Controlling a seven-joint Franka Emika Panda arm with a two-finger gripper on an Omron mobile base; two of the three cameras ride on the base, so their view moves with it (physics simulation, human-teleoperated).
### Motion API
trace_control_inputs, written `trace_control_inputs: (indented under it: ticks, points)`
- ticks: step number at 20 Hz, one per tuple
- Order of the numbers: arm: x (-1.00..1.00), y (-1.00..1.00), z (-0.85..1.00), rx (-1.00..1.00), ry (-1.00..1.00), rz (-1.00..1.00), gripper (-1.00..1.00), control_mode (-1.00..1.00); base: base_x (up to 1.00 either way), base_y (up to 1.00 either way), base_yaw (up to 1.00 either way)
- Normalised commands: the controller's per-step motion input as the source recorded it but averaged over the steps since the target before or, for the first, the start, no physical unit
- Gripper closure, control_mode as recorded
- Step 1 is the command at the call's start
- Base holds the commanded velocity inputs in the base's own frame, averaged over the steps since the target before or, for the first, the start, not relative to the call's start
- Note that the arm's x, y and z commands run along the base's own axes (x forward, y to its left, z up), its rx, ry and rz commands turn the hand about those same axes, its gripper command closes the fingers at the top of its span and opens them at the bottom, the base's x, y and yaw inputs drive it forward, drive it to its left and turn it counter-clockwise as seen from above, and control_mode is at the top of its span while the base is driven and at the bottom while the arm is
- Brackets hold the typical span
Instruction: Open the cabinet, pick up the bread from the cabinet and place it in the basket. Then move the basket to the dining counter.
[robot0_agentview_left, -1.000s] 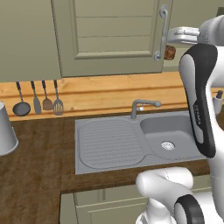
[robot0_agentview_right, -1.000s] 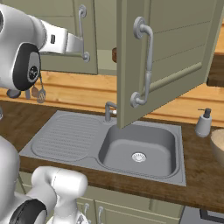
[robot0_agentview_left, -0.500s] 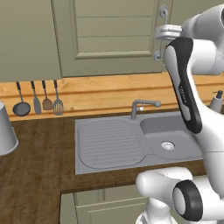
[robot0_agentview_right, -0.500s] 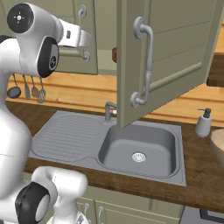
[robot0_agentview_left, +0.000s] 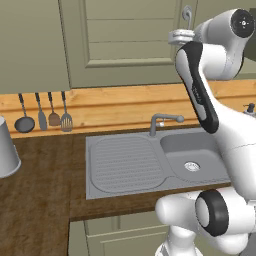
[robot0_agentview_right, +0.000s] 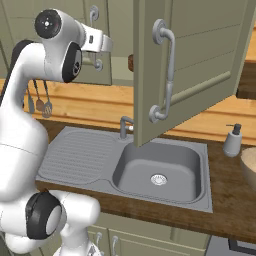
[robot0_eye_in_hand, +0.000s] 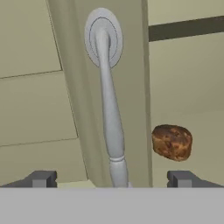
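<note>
we hold our claw (robot0_eye_in_hand: 112, 178) spread wide and empty, high by the swung-open cabinet (robot0_agentview_right: 200, 65) door, lining up on the handle of the closed left door.

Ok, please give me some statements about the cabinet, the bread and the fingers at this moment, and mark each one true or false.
1. The cabinet door stands open. True.
2. The bread lies in the sink. False: it sits inside the cabinet.
3. The fingers are clamped on the bread. False: they are spread apart, holding nothing.
4. A soap dispenser stands on the worktop beside the sink. True.
5. A handle runs between the fingers in the hand view. True.
</note>
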Motion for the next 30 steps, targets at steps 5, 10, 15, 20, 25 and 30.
trace_control_inputs:
  ticks: [5,10,15,20,25,30]
  points:
    - [0.48,-0.05,0.00,0.00,0.00,0.00,-1.00,-1.00,0.00,0.00,0.00]
    - [0.51,0.01,-0.07,0.00,0.00,0.00,-1.00,-1.00,0.00,0.00,0.00]
    - [0.64,0.26,-0.29,-0.01,0.00,0.00,1.00,-1.00,0.00,0.00,0.00]
    - [0.60,0.42,-0.33,0.00,0.00,0.00,1.00,-1.00,0.00,0.00,0.00]
    - [0.40,0.44,-0.24,0.00,0.00,0.01,1.00,-1.00,0.00,0.00,0.00]
    - [-0.46,0.96,0.00,0.00,0.03,0.05,1.00,-1.00,0.00,0.00,0.00]
